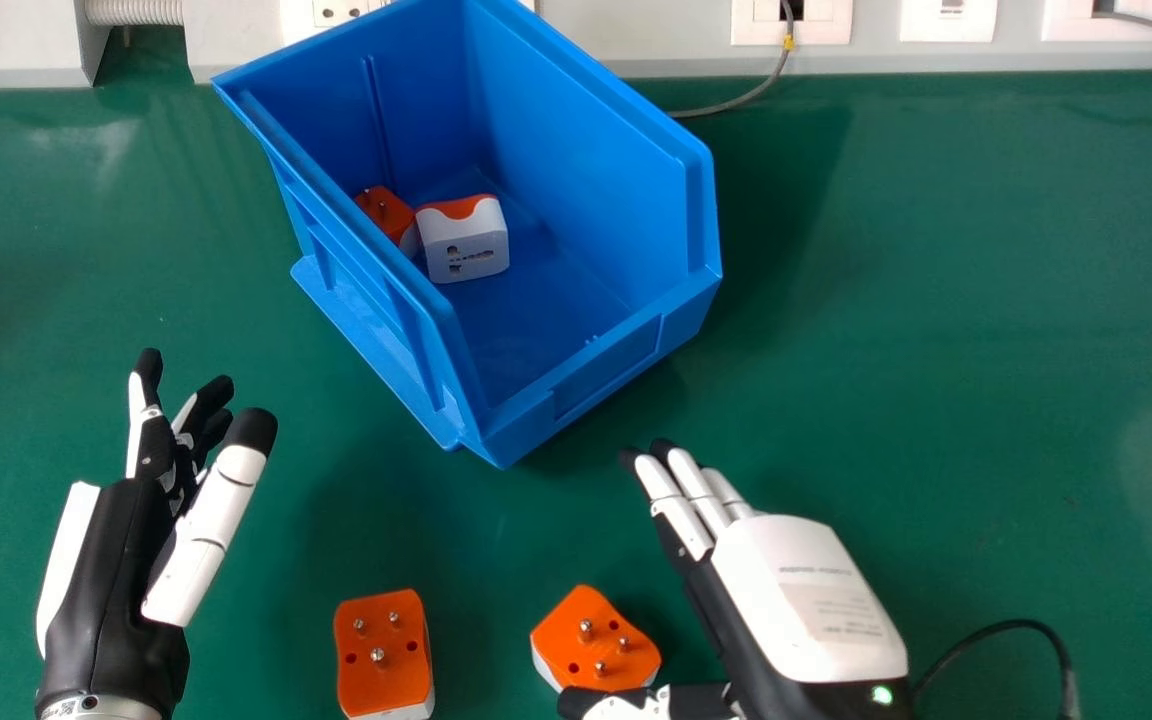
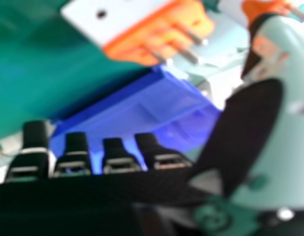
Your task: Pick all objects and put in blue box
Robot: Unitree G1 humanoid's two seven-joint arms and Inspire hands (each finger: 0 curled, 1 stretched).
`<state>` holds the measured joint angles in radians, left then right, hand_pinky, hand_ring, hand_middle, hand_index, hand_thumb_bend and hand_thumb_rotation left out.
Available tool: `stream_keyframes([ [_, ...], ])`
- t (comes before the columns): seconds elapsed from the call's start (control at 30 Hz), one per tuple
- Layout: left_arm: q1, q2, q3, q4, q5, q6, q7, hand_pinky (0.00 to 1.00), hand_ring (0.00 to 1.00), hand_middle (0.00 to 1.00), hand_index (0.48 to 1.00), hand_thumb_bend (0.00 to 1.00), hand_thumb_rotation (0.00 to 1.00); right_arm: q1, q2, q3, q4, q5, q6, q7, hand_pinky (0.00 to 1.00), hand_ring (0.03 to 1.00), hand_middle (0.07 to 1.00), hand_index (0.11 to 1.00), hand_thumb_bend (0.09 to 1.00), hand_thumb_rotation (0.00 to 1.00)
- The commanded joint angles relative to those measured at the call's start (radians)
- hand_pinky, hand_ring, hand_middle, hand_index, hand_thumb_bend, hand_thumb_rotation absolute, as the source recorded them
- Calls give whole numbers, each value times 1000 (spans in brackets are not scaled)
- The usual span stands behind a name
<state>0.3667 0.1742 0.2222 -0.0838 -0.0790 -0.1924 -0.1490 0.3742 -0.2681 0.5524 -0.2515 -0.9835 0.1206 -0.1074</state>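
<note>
My left hand [image 1: 116,580] is open at the left of the head view, touching nothing. My right hand [image 1: 796,600] is at the lower right, its fingers straight and its thumb near the lower edge of an orange-and-white adapter [image 1: 596,640]; contact is unclear. Another such adapter [image 1: 383,645] lies on the table between the hands. The blue box [image 1: 586,375] stands beyond them, holding a white adapter with an orange top [image 1: 463,240] and an orange one [image 1: 386,212]. In the right hand view, my right hand [image 2: 88,196] shows with an adapter [image 2: 157,34] and the blue box [image 2: 137,115].
A green tabletop [image 1: 986,350] spreads around the box. Wall sockets [image 1: 791,22] line the back edge, with a grey cable [image 1: 736,103] running down behind the box. A black cable [image 1: 1011,627] curves beside my right hand.
</note>
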Motion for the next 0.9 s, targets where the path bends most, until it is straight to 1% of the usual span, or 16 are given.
stream_keyframes([
  [0.0,-7,6,11,2,-8,-28,-3,896,946,948,975,731,779,-4,15,11,-12,-7,13,23,867,954,989,964,592,534],
  [0.07,-11,8,12,6,-10,-31,-4,895,945,948,976,727,777,-7,27,19,-8,-6,24,43,880,957,991,966,601,535],
  [0.13,-11,9,12,6,-8,-30,-5,895,945,948,976,726,777,-16,39,26,13,5,27,56,887,959,992,967,608,531],
  [0.23,-13,11,13,9,-9,-34,-7,893,944,949,977,718,777,-36,50,31,46,9,27,64,907,962,996,970,628,513],
  [0.5,-13,14,14,14,5,-41,-1,898,946,951,981,695,782,-83,69,45,120,-9,55,70,897,950,987,957,636,499],
  [0.6,-11,13,13,5,11,-35,3,899,947,951,982,694,783,-105,79,57,156,-29,90,87,897,949,986,957,633,494],
  [0.67,-7,12,11,-4,14,-29,5,899,947,951,982,699,785,-120,84,66,179,-45,106,89,896,948,986,957,620,473],
  [0.87,-10,14,13,-8,13,-20,5,897,948,952,984,711,792,-167,90,84,249,-85,139,85,873,935,976,944,576,412],
])
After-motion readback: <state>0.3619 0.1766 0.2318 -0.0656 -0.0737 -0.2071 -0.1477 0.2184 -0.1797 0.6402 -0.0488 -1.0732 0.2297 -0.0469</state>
